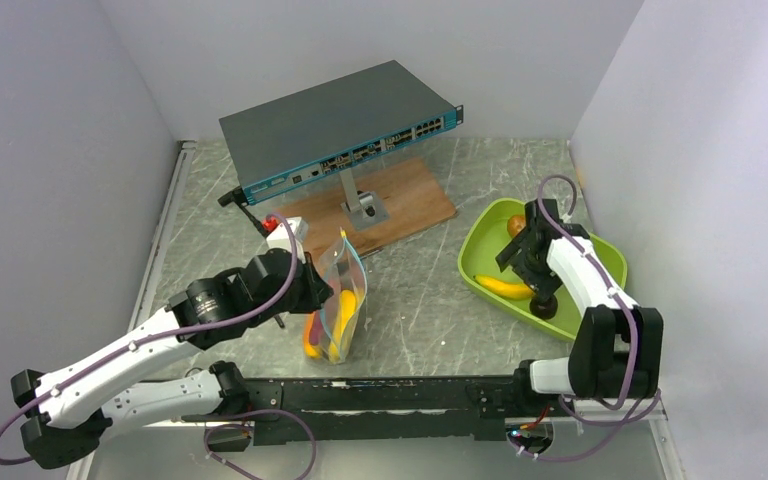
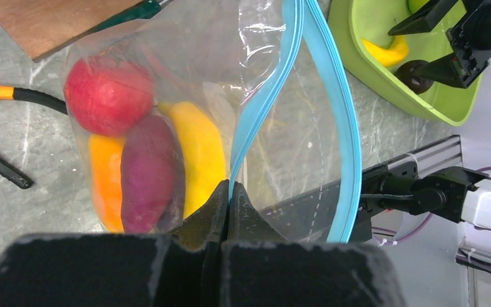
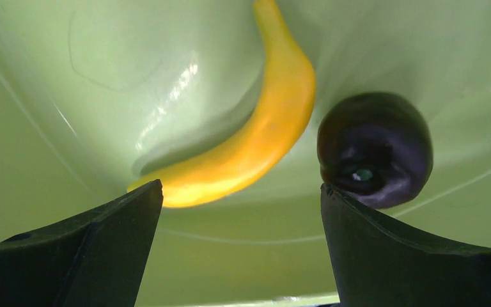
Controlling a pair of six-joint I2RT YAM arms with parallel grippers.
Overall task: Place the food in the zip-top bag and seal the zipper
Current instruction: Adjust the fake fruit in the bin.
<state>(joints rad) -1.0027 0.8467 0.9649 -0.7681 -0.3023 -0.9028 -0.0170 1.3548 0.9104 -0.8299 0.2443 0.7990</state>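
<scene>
Zip-top bag of clear, crinkly plastic (image 1: 344, 262) stands upright on the grey marbled table (image 1: 430, 300), just in front of the left arm and well apart from the lime-green plastic tray (image 1: 600, 255) on the right. Its thin teal-blue zipper (image 2: 335, 109) is unsealed, and the two strips bow apart to leave the mouth open. The left gripper (image 2: 229, 206) has its jaws pressed together on the near strip, pinching the edge of the zip-top bag. Through the plastic show a round red toy fruit (image 2: 109, 96), a purple sweet potato (image 2: 150, 173), an orange piece (image 2: 105, 179) and a long yellow piece (image 2: 198, 153), all lying packed together in the lower part. The right gripper (image 3: 240, 192) hangs over the tray with its jaws spread wide and nothing between them. Below it a yellow toy banana (image 3: 262, 134) and a dark, glossy round fruit (image 3: 374, 147) lie side by side on the tray floor. A small orange-brown round fruit (image 1: 516, 226) sits at the tray's far end. Behind the bag, a grey network switch with a teal front panel (image 1: 330, 125) is propped above a brown wooden board (image 1: 410, 200). Pliers with orange and black handles (image 2: 0, 167) lie on the table beside the bag.
</scene>
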